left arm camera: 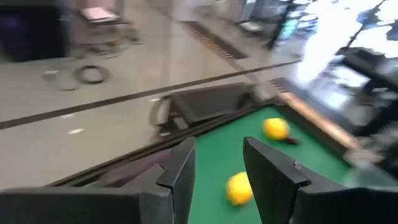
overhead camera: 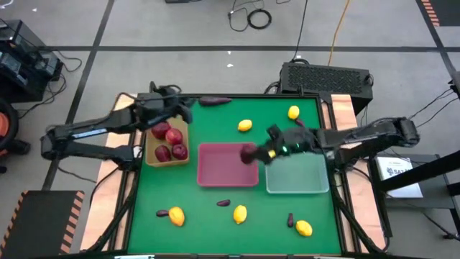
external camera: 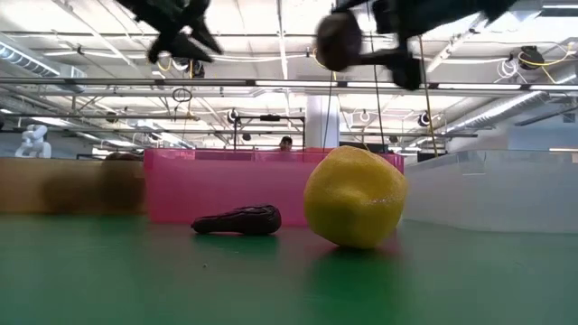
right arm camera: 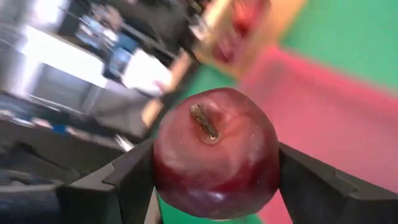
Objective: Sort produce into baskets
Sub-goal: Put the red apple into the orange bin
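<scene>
My right gripper (overhead camera: pixel 253 153) is shut on a dark-red apple (right arm camera: pixel 214 152) above the right end of the pink basket (overhead camera: pixel 215 173). Beside it stand the tan basket (overhead camera: pixel 152 160), holding several apples (overhead camera: pixel 172 137), and the clear basket (overhead camera: pixel 296 188). My left gripper (left arm camera: pixel 217 168) hangs open, holding nothing, over the far side of the tan basket (overhead camera: pixel 185 108). Lemons (overhead camera: pixel 245 126) (overhead camera: pixel 293 112) and an eggplant (overhead camera: pixel 214 101) lie on the far part of the green table. More lemons (overhead camera: pixel 240 213) and small eggplants (overhead camera: pixel 223 203) lie near the front edge. My right gripper pinches the apple between its two fingers (right arm camera: pixel 134 180), one on each opposite side (right arm camera: pixel 163 168). The fingers reach in from the table's right, nearly level and tipped slightly down. The apple is lifted clear of the table (external camera: pixel 339 41), its stem end (right arm camera: pixel 204 121) facing back toward the wrist.
A lemon (external camera: pixel 355 197) and an eggplant (external camera: pixel 237 220) lie in front of the pink basket (external camera: pixel 181 185) in the low view. A black box (overhead camera: pixel 327 78) stands behind the table's far right corner. Free green surface lies between the baskets and the far edge.
</scene>
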Tool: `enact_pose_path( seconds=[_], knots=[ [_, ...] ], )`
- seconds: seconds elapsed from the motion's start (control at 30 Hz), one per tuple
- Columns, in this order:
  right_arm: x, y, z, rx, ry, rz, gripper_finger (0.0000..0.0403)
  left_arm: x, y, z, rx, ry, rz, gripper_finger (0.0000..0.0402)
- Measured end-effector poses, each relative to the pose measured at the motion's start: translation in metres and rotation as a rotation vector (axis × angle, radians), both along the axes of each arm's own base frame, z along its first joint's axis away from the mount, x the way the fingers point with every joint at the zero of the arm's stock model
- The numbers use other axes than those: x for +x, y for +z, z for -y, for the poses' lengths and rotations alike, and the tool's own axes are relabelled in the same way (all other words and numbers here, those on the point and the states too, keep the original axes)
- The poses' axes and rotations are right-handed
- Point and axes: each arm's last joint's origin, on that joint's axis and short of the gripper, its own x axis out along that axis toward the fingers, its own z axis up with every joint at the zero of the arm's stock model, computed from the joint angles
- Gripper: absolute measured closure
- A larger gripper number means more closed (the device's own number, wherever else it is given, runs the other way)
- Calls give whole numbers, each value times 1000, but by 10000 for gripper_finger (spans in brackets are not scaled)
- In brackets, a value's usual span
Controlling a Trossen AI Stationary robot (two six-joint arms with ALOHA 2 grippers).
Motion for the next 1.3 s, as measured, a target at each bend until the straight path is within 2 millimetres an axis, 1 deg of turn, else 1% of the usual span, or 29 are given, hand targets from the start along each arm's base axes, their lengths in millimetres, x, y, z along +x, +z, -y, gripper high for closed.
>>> enact_pose_path(
  seconds=[0.1, 0.23, 0.33, 0.47, 0.53, 0.6, 0.7, 0.8, 0.93, 1.03, 1.17, 1.23, 1.3],
  knots=[
    [16, -2, 28, -2, -11, 83, 124, -19, 0, -3, -15, 56, -57, 261],
    [48, -12, 63, -14, 3, 68, 124, -35, -6, -8, -53, 109, -150, 261],
    [82, -17, 85, -42, 41, 56, 124, -42, -12, -13, -78, 131, -230, 261],
    [137, -18, 115, -154, 75, 81, 124, -50, -20, -22, -169, 71, -282, 261],
    [164, -18, 130, -204, 77, 105, 124, -56, -24, -28, -208, 99, -313, 261],
    [188, -21, 144, -232, 69, 123, 124, -63, -27, -35, -212, 159, -365, 261],
    [221, -30, 162, -245, 52, 145, 124, -73, -27, -44, -191, 214, -417, 261],
    [247, -40, 174, -246, 44, 160, 124, -80, -29, -49, -213, 210, -433, 261],
    [272, -54, 181, -247, 48, 163, 124, -83, -30, -51, -225, 194, -446, 261],
    [285, -65, 185, -258, 48, 176, 124, -85, -31, -52, -224, 190, -462, 261],
    [294, -80, 188, -263, 46, 178, 124, -85, -31, -51, -212, 169, -481, 261],
    [295, -88, 189, -272, 47, 166, 124, -85, -31, -51, -214, 168, -481, 261],
    [294, -91, 192, -316, 59, 147, 123, -85, -31, -51, -214, 168, -482, 261]
  ],
)
